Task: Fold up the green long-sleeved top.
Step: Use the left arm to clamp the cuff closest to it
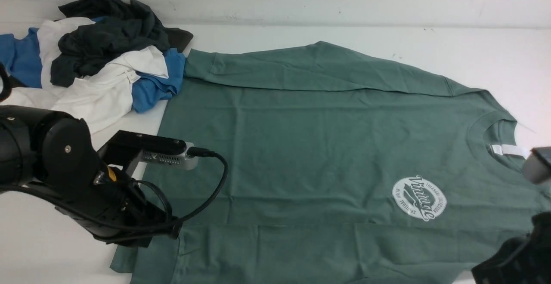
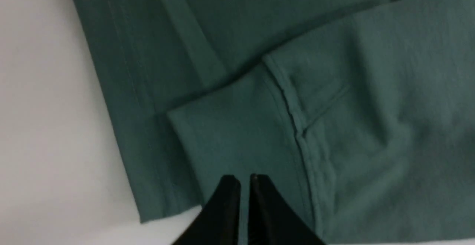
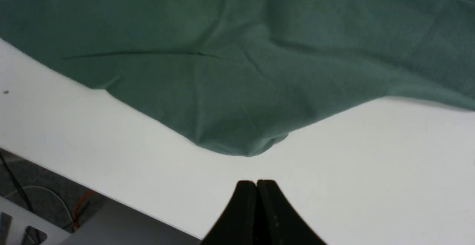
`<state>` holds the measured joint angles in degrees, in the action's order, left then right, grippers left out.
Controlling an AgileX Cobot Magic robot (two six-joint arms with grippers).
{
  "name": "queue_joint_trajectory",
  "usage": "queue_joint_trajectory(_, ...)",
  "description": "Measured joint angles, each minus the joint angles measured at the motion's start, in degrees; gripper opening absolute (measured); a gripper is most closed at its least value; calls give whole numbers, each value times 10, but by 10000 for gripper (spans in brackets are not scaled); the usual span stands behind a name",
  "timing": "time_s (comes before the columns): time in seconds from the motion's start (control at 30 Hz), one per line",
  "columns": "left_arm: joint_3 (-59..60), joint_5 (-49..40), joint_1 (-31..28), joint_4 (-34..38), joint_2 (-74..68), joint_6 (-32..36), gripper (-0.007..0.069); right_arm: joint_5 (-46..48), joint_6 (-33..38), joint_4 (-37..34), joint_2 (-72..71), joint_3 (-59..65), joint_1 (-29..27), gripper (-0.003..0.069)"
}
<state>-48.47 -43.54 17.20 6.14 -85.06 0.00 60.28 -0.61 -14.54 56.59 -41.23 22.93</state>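
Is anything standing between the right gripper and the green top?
Nothing visible does. Only white table lies between the right gripper and the nearest edge of the green top. The pile of other clothes lies at its far-left corner.

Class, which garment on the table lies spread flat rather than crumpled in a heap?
The sage-green long-sleeved cotton top with the white round logo; the blue, white and dark grey garments lie bunched in a pile.

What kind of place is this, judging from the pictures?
Probably a robot lab bench for folding practice: a plain white table, the green long-sleeved top laid out on it, and a pile of other garments beside it.
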Motion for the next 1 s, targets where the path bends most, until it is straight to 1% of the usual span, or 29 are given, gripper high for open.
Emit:
queue_joint_trajectory(0.07,-24,1,0,-4,-33,-4,108,-15,-18,22,2,0,36,-11)
queue_joint_trajectory(0.13,-32,1,0,-4,-47,-7,143,-21,-22,27,3,0,47,-11)
queue_joint_trajectory(0.17,-40,1,0,-4,-65,-11,195,-27,-24,32,4,0,59,-11)
queue_joint_trajectory(0.23,-46,-1,1,-5,-84,-20,270,-33,-27,35,4,0,69,-11)
queue_joint_trajectory(0.33,-48,-11,1,-14,-106,-43,356,-35,-32,36,4,0,73,-11)
queue_joint_trajectory(0.37,-48,-12,1,-15,-108,-44,360,-35,-32,36,4,0,73,-11)
queue_joint_trajectory(0.4,-48,-18,1,-24,-116,-57,392,-35,-33,36,4,0,73,-11)
queue_joint_trajectory(0.5,-48,-19,1,-37,-121,-76,416,-35,-34,36,4,0,74,-11)
queue_joint_trajectory(0.63,-48,-19,1,-44,-122,-88,414,-40,-34,36,4,0,74,-11)
queue_joint_trajectory(0.8,-48,-19,1,-45,-122,-89,375,-50,-34,36,4,0,74,-11)
queue_joint_trajectory(1.0,-48,-19,1,-45,-122,-109,363,-53,-34,32,4,0,74,-11)
